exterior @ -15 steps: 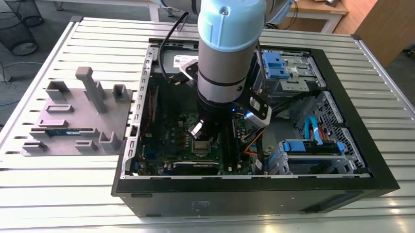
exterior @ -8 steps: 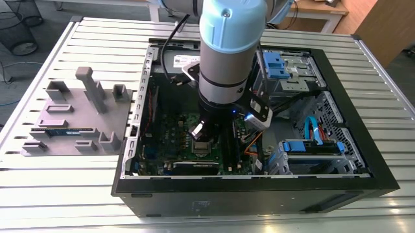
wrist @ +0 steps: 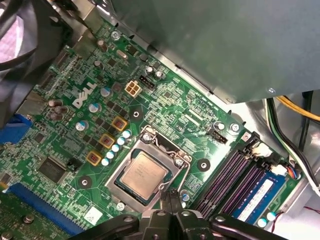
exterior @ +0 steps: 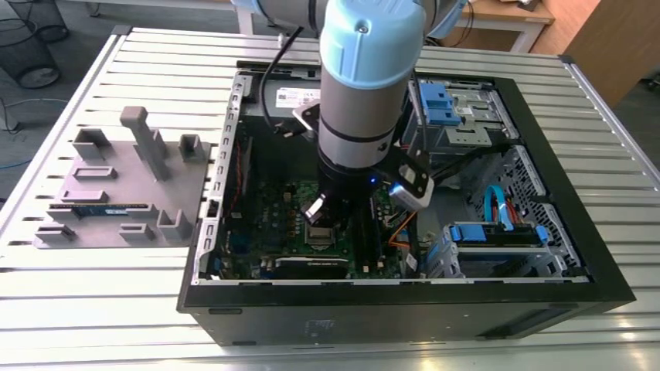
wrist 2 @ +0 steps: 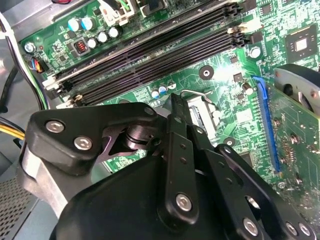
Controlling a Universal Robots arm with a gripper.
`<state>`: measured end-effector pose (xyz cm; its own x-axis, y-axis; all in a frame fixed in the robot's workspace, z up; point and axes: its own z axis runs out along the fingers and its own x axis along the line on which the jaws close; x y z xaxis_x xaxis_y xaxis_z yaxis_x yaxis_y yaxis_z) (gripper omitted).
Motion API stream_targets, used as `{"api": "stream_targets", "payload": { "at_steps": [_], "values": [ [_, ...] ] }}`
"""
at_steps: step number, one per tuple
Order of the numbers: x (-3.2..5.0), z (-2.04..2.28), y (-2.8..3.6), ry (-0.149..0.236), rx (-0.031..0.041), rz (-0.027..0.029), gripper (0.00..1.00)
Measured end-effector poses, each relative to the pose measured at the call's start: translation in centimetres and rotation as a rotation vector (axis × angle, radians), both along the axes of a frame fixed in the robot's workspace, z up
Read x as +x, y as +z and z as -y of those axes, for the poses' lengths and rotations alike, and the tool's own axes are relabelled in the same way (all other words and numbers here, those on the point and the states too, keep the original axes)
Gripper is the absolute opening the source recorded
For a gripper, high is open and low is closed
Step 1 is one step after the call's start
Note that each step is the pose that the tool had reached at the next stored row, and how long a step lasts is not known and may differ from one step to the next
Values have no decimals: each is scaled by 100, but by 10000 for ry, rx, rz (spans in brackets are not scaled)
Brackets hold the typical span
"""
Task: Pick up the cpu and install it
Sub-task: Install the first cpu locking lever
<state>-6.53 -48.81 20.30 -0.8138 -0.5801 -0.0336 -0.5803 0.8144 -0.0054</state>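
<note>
In the exterior view, the arm (exterior: 361,85) reaches down into an open computer case (exterior: 413,309) lying on a slatted metal table (exterior: 103,301). The gripper (exterior: 321,224) hangs low over the green board (exterior: 284,232) inside the case, roughly at the board's centre. At about nine o'clock from the case, on the table, sits a grey tray (exterior: 113,193) with upright blocks, and a thin blue-green memory stick (exterior: 101,209) lies in it.

In the second wrist view, the gripper's black linkage (wrist 2: 170,190) takes up the foreground, with its fingers (wrist 2: 177,112) drawn together to a narrow tip just above the socket (wrist 2: 197,107) (nothing can be seen held between them). Long black memory slots (wrist 2: 150,50) run across the board at about twelve o'clock from the fingers, and a blue slot (wrist 2: 267,125) lies at about three o'clock.

In the first wrist view, the cpu (wrist: 144,174) sits flat in the socket's metal frame (wrist: 150,172) on the board, its silver top facing up, with no finger touching it. The fingertips (wrist: 172,202) are closed together just beside the frame, at about five o'clock from the chip. A blue memory stick (wrist: 260,197) stands in one of the slots (wrist: 227,180) at about three o'clock from the chip.
</note>
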Motion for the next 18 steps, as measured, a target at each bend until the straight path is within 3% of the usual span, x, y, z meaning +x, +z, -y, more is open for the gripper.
{"api": "stream_targets", "payload": {
  "at_steps": [18],
  "values": [
    [15,4,-52,-495,-11,0,11]
  ]
}}
